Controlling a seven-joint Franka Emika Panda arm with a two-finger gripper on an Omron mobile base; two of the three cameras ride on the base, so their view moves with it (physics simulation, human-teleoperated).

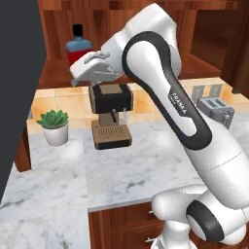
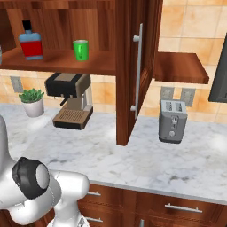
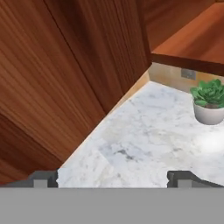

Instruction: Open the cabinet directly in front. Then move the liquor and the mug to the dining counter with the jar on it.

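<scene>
1. We see the cabinet (image 2: 88, 53) of red-brown wood up on the wall, with its shelf showing. Its right door (image 2: 133, 66) swings out toward us, and a long grey bar handle (image 2: 138, 66) runs down it.
2. On the shelf stands the liquor (image 2: 31, 42), a red bottle with a blue shoulder and a black cap. The small green mug (image 2: 80, 49) stands to its right, well apart from it.
3. The white arm (image 1: 170, 97) bends up high, and its hand reaches toward the shelf, near the bottle.
4. In the hand view the tool (image 3: 113, 178) has its two dark tips spread wide, with nothing between them. It looks down past a wooden door at the marble.
5. Under the shelf, on the smooth white-grey marble bench (image 2: 146, 155), sit a brown and black coffee machine (image 2: 71, 99) and a green plant in a white pot (image 2: 33, 102).
6. The right base view also shows a grey toaster (image 2: 173, 120) right of the door.
</scene>
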